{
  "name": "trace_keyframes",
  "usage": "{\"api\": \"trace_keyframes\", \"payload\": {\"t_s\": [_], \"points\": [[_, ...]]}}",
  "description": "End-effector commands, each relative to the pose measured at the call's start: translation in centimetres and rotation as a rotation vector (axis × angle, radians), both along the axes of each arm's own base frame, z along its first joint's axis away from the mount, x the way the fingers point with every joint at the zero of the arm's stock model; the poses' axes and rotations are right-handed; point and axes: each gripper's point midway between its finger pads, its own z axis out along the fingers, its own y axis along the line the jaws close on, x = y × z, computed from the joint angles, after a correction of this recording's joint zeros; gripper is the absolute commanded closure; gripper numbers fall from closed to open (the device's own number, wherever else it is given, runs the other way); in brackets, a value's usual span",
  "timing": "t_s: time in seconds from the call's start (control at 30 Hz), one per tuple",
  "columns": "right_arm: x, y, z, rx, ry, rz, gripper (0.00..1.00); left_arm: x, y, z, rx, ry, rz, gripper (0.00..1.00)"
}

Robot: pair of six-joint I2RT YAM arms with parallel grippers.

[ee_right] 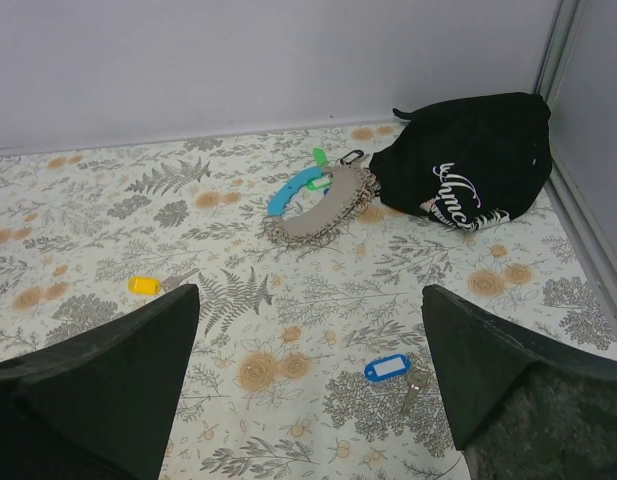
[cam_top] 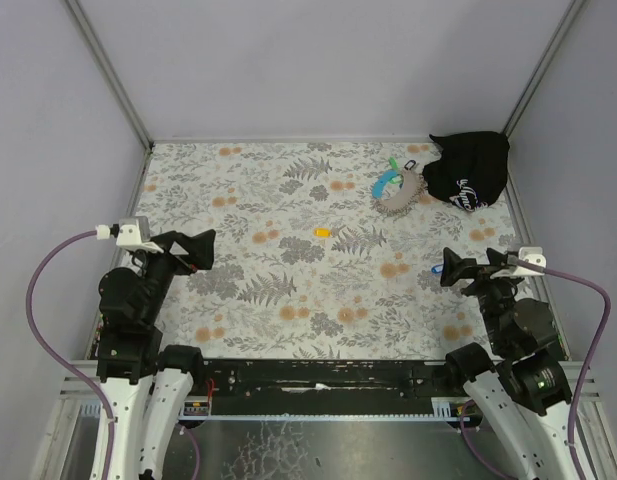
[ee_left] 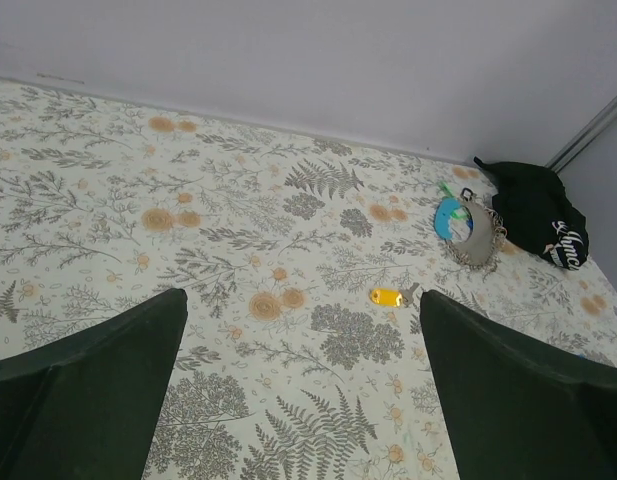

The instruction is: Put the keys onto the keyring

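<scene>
The yellow key [cam_top: 322,231] lies mid-table; it also shows in the left wrist view [ee_left: 387,296] and the right wrist view [ee_right: 144,284]. The blue key [ee_right: 387,369] lies on the cloth just ahead of my right gripper [ee_right: 308,390], and shows in the top view [cam_top: 437,269] at its tip. The keyring [cam_top: 398,186], a light-blue strap with grey chain and green piece, lies at the far right; it also shows in the wrist views [ee_left: 468,226] [ee_right: 318,197]. My left gripper [cam_top: 203,247] is open and empty at the left. My right gripper [cam_top: 450,268] is open and empty.
A black cloth bag [cam_top: 470,170] with white print sits in the far right corner, touching the keyring. The floral tablecloth [cam_top: 288,290] covers the table. Grey walls and metal posts enclose the back and sides.
</scene>
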Motion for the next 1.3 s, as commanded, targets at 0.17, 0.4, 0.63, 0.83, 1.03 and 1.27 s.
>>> {"api": "trace_keyframes", "payload": {"t_s": [0.17, 0.4, 0.63, 0.83, 1.03, 1.27], "points": [[0.5, 0.6, 1.8, -0.007, -0.002, 0.023, 0.01, -0.7, 0.3, 1.7, 0.002, -0.072, 0.026, 0.0], [2.5, 1.8, 0.9, 0.003, 0.096, 0.031, 0.01, -1.0, 0.2, 2.0, -0.01, -0.083, 0.029, 0.0], [7.2, 4.5, -2.0, -0.003, 0.264, 0.046, 0.01, -0.8, 0.8, 1.2, -0.086, -0.042, 0.088, 0.0], [13.3, 5.9, -5.6, -0.007, 0.364, 0.008, 0.01, -0.8, 0.1, 0.7, -0.066, -0.018, 0.055, 0.0], [20.3, 3.7, -10.3, 0.069, 0.478, -0.142, 0.01, -0.7, -0.4, 0.4, -0.043, -0.01, 0.023, 0.0], [27.2, 2.8, -15.2, 0.011, 0.565, -0.292, 0.01, -0.7, -0.9, 0.1, -0.021, -0.003, -0.008, 0.0]]}}
